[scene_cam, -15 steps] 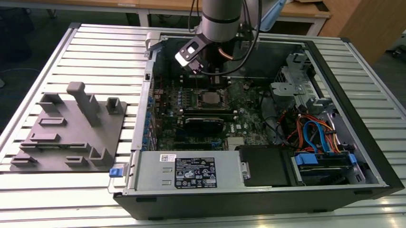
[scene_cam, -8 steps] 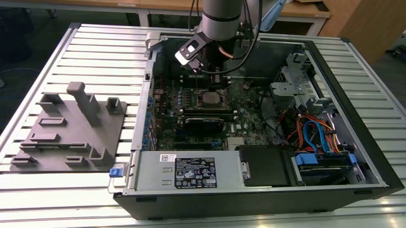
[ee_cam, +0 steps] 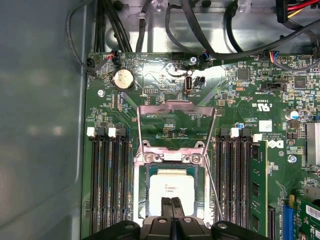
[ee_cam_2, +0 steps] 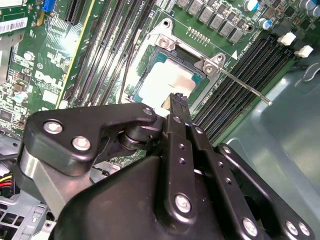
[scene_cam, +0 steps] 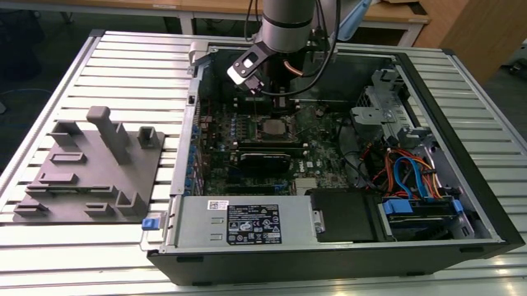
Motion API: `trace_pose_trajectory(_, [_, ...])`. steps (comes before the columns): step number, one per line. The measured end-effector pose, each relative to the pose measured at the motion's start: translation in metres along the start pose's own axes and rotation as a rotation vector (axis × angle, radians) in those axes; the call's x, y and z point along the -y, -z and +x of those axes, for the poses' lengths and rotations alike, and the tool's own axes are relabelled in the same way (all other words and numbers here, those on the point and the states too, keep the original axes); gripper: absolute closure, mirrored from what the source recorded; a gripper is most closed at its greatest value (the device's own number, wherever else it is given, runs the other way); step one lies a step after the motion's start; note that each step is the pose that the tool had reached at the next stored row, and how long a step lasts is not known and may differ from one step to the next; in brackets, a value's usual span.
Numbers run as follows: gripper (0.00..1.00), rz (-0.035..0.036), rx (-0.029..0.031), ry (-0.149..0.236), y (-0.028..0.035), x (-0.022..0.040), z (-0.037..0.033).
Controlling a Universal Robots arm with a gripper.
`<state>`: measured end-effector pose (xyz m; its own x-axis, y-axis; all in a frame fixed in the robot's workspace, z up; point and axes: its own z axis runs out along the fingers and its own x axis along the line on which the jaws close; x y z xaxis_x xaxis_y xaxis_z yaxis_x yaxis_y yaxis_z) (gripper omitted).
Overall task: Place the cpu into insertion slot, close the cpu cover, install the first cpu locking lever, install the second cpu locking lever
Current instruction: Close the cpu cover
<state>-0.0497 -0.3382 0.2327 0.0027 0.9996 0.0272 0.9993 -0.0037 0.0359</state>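
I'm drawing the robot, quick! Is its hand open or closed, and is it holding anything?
Gripper: closed, fingers pressed together at the edge of the cpu, with nothing seen between them.

My arm [scene_cam: 287, 24] hangs down from above, its grey last section near upright. At its lower end the claw [ee_cam_2: 177, 100] points downward. In the first wrist view its two black fingers [ee_cam: 165, 207] are pressed flat together, tips side by side and touching.

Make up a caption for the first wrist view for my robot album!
Shut black gripper at the small square silver-topped cpu sitting in its silver-rimmed square socket, thin silver window-frame cover raised open.
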Motion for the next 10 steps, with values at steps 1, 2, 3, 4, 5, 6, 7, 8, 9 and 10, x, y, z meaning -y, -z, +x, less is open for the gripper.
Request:
trace_pose_trajectory(1, [0.90, 0.0015, 0.0002, 0.000, 0.0000, -0.0004, 0.0000])
trace_pose_trajectory(2, [0.90, 0.0068, 0.0003, 0.000, -0.0001, -0.0012, 0.0000])
trace_pose_trajectory(3, [0.90, 0.0114, 0.0003, 0.000, -0.0001, -0.0019, 0.0000])
trace_pose_trajectory(4, [0.90, 0.0146, 0.0003, 0.000, -0.0001, -0.0025, 0.0000])
trace_pose_trajectory(5, [0.90, 0.0160, 0.0004, 0.000, -0.0001, -0.0028, 0.0000])
trace_pose_trajectory(6, [0.90, 0.0161, 0.0004, 0.000, -0.0001, -0.0028, 0.0000])
trace_pose_trajectory(7, [0.90, 0.0161, 0.0005, -0.001, -0.0001, -0.0028, 0.0000])
trace_pose_trajectory(8, [0.90, 0.0161, 0.0004, -0.001, -0.0001, -0.0029, 0.0000])
trace_pose_trajectory(9, [0.90, 0.0161, 0.0003, -0.001, -0.0002, -0.0029, 0.0000])
trace_pose_trajectory(10, [0.90, 0.0162, 0.0004, -0.001, -0.0001, -0.0029, 0.0000])
